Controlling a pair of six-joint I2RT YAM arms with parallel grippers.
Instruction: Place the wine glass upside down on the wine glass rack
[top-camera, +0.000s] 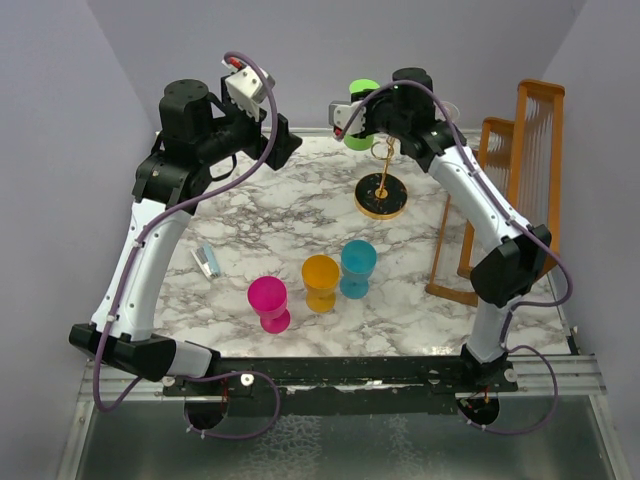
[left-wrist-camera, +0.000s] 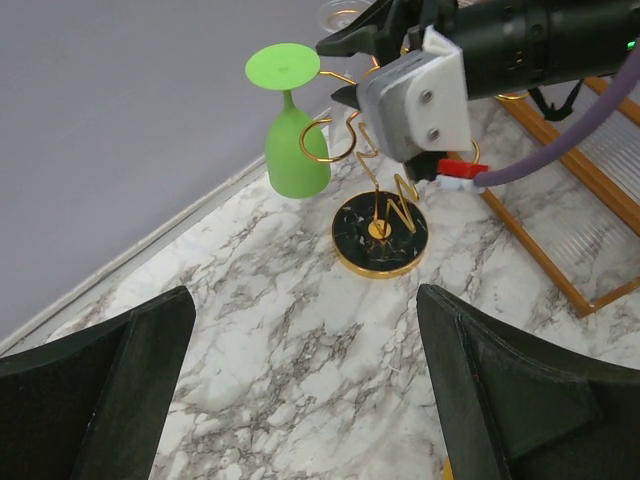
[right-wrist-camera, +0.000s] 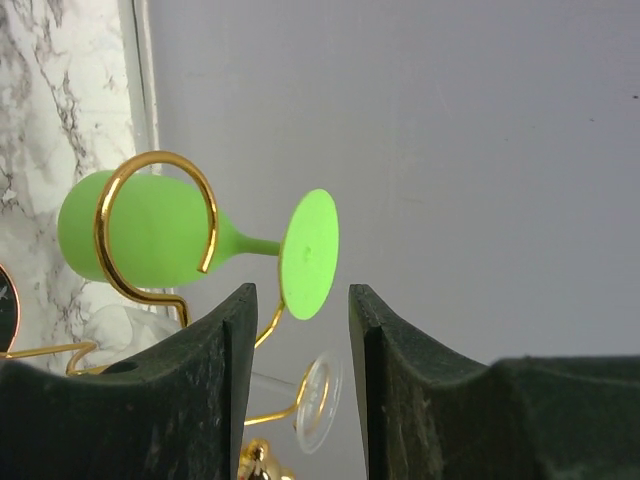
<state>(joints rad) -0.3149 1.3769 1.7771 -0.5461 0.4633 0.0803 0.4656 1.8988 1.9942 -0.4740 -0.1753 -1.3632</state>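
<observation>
In the top view the right arm's wrist covers the upper part of the wine glass rack (left-wrist-camera: 355, 228), so only its black, gold-rimmed base, a short piece of the pole and a gold ring show there. The left wrist view has the same trouble: the right wrist's white camera block hides the pole top and the arms on that side. The green wine glass (left-wrist-camera: 295, 160) hangs upside down on the rack at the far edge of the marble table (top-camera: 260, 220), its stem in a gold ring, foot up and bowl down clear of the tabletop. A clear glass (right-wrist-camera: 316, 395) hangs on another arm, but only its foot and a blur of bowl can be made out. A small pale object (top-camera: 206, 260) lies near the left arm; what it is, and any print on it, is too small to read. The right gripper (right-wrist-camera: 300, 292) sits at the green foot with its jaws parted and neither finger touching the foot, so the glass is released. The right arm reaches from a low elbow up to the rack top. The left gripper (left-wrist-camera: 305, 300) is held high with its jaws spread wide and empty, aimed at the rack from well apart. Pink (top-camera: 268, 303), orange (top-camera: 321, 282) and blue (top-camera: 358, 268) glasses stand upright near the front, and a wooden slatted frame (top-camera: 540, 150) leans at the right.
</observation>
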